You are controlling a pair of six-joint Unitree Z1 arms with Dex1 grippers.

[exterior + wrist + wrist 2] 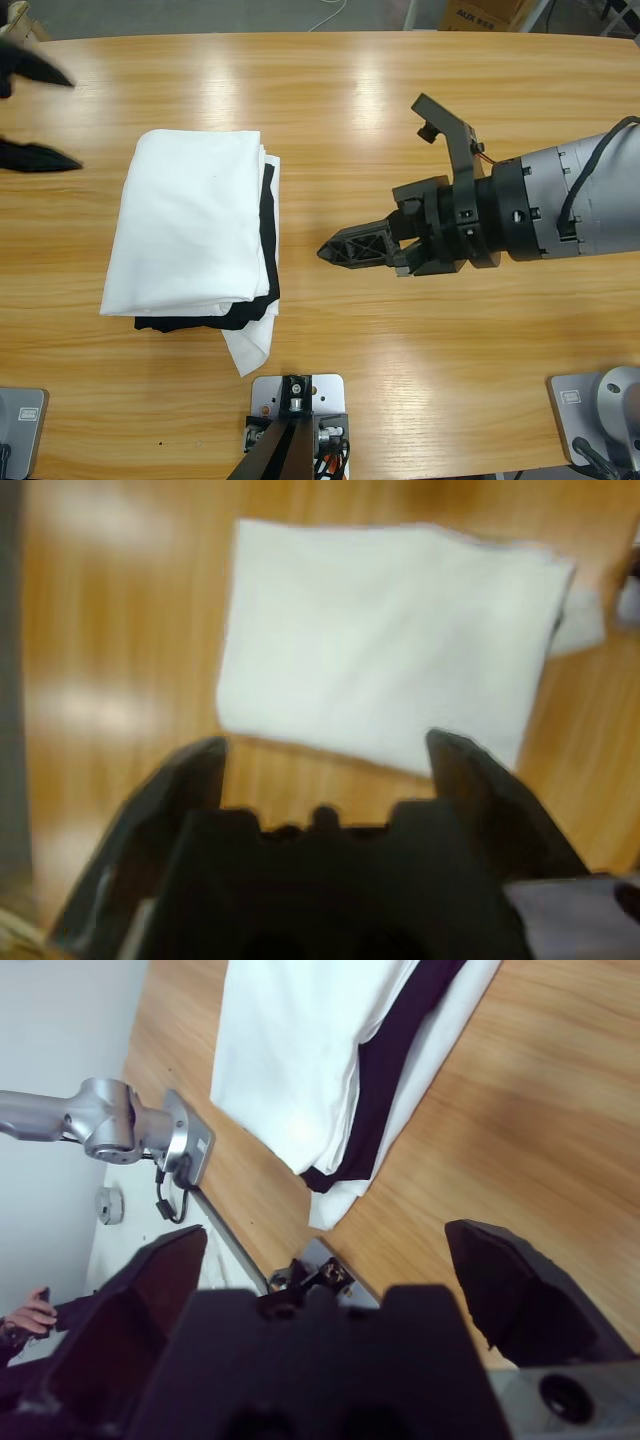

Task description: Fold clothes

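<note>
The clothes point(190, 225) lie folded into a white rectangle on the left half of the wooden table, on top of a stack. In the left wrist view the white fold point(385, 645) lies ahead of the jaws. My left gripper point(55, 115) is at the table's left edge, open and empty, a short way from the stack; its wrist view shows the left gripper point(325, 765) with jaws spread before the white fold. My right gripper point(365, 234) hovers right of the stack, open wide, holding nothing. In its own view the right gripper point(325, 1235) faces the stack's corner point(300, 1060).
Under the white fold a black garment point(268, 230) shows along the right and near edges, with a corner of another white garment point(250, 348) sticking out below. A cardboard box point(480, 12) stands beyond the far edge. A person's hand point(30, 1312) shows off the table.
</note>
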